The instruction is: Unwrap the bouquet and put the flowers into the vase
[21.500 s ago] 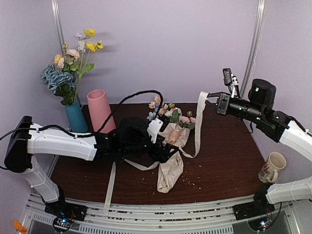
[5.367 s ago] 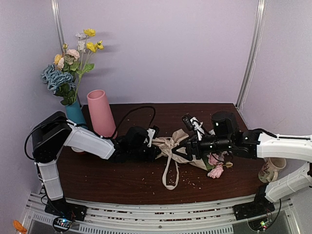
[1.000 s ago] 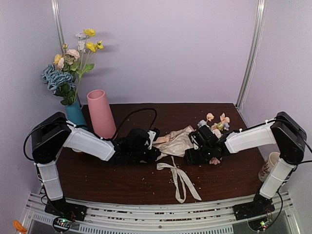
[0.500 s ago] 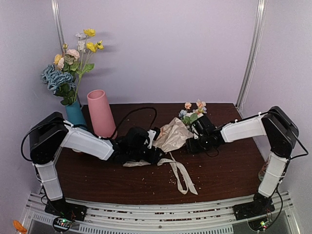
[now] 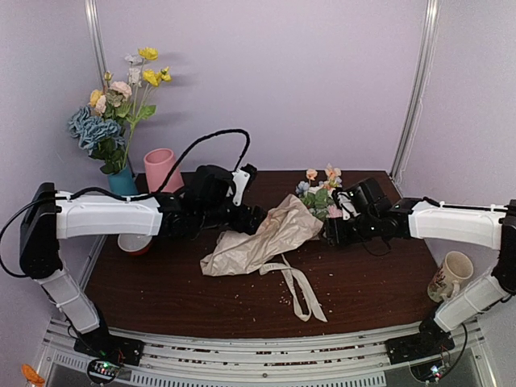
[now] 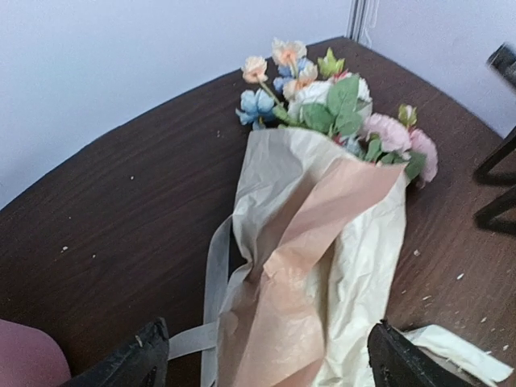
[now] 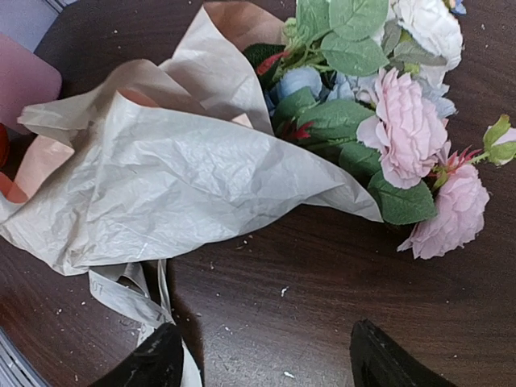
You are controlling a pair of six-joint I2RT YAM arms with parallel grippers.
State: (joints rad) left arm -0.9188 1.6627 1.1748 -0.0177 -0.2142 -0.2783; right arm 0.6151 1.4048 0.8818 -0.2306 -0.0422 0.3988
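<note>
Pastel flowers (image 5: 321,187), plain pink vase (image 5: 160,165)

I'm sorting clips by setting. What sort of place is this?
Likely a robot test cell, not a home: left arm and right arm mounted on a metal rail at the table edge, plain lilac walls closing it in, and a paper-wrapped bouquet as prop.

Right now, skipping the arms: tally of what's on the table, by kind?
Vases: 2 (pink vase, teal vase)
Flower bunches: 2 (bouquet in peach paper, yellow-topped bunch in the teal vase)
Ribbon, loose: 1
Mug: 1
Bowl: 1
Total: 7
</note>
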